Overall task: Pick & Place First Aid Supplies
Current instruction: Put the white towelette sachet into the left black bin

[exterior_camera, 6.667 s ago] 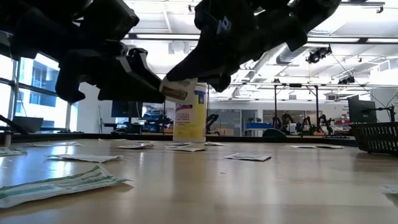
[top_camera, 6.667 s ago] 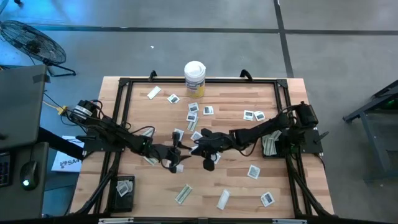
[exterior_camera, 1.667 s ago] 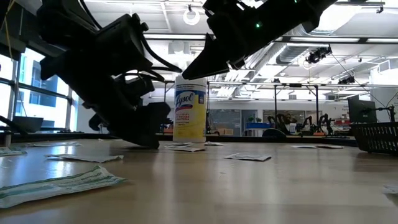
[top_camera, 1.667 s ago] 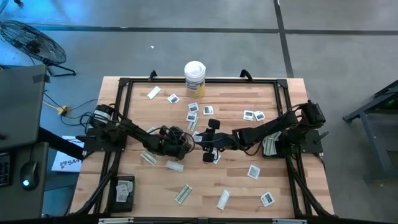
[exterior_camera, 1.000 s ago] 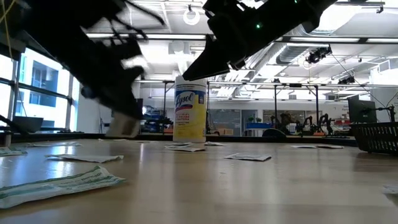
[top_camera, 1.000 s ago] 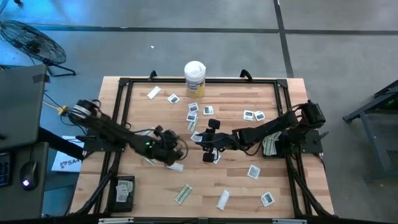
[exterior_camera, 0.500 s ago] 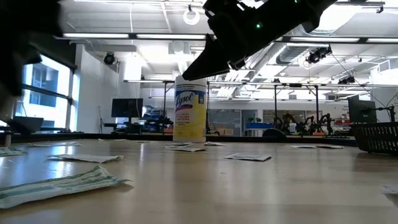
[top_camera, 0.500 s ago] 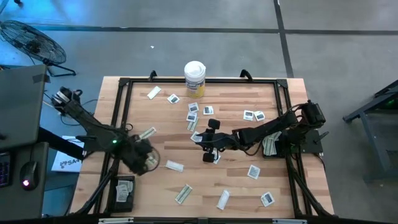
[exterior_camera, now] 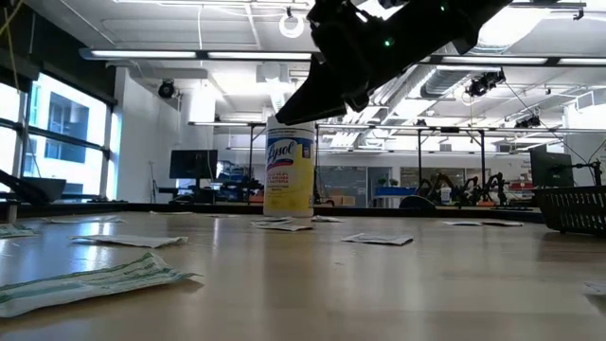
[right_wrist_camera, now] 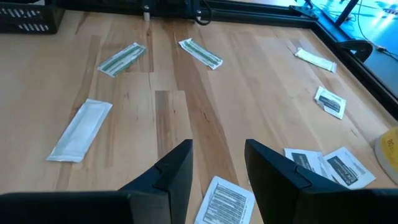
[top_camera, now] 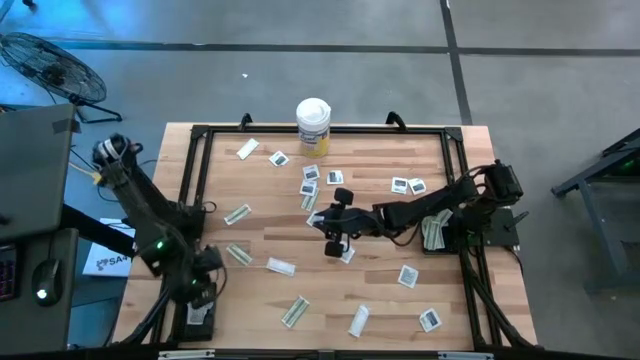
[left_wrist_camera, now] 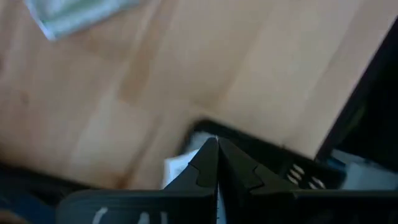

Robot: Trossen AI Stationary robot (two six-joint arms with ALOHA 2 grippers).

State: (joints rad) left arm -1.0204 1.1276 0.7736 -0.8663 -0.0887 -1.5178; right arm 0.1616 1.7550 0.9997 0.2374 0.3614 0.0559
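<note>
You are at the placing step on the left side: your left gripper (top_camera: 203, 290) hangs over the black bin (top_camera: 189, 318) at the table's near left corner, and its fingers (left_wrist_camera: 208, 163) are pressed together with a white packet (left_wrist_camera: 180, 167) showing just beside the tips, so it looks pinched there, though the wrist view shows only its edge. The next move, as I judge it, calls for centring the tips over the bin's inside, not its rim, then spreading the fingers so the packet drops in with the ones already there. Your right gripper (top_camera: 337, 227) waits above mid-table with its fingers partly open and nothing between them; a square sachet (right_wrist_camera: 225, 201) lies on the wood just ahead of them, with more sachets (right_wrist_camera: 328, 166) near it. The rest of the supplies lie scattered flat over the table (top_camera: 370, 290): an oblong wrapper (top_camera: 281, 267) near the left arm, green-striped ones (top_camera: 294, 312) toward the near edge, squares around the middle and right. The right-hand bin (top_camera: 434, 234) holds some too. Once the left drop is made, the sachet under your right gripper looks the handiest next pick.
</note>
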